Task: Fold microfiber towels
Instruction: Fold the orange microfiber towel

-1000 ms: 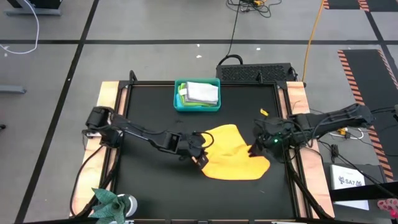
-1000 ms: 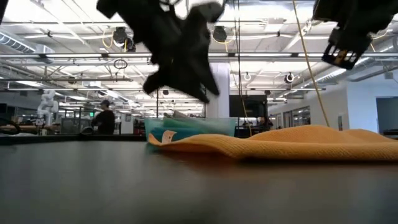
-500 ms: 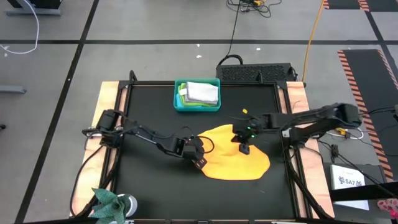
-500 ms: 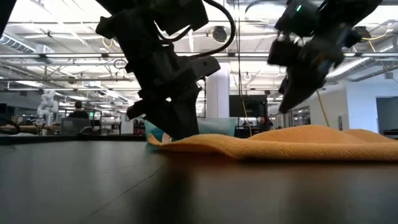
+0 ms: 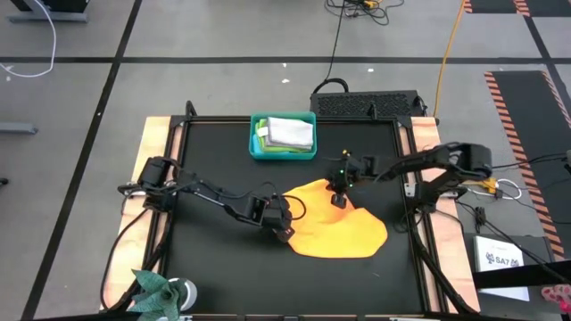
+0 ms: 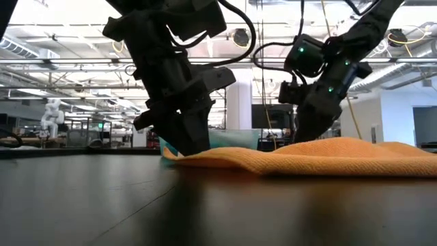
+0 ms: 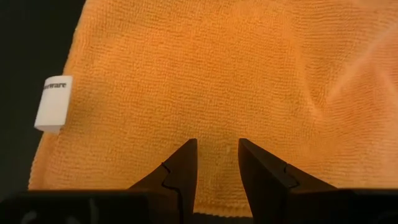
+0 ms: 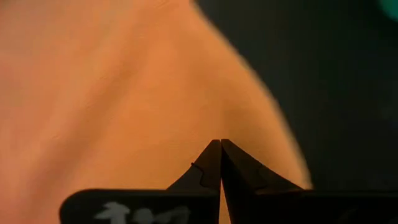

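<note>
teal bin (image 5: 257, 147) | potted plant (image 5: 157, 292) | black table (image 5: 210, 245)

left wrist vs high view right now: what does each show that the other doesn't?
Left wrist only: the white label at the orange towel's edge, and the gap between the left gripper's fingertips over that towel.
High only: the teal bin holding folded towels, the right gripper at the orange towel's far edge, and the whole black table.
Both: the orange towel lying on the table, and the left gripper at its edge.
</note>
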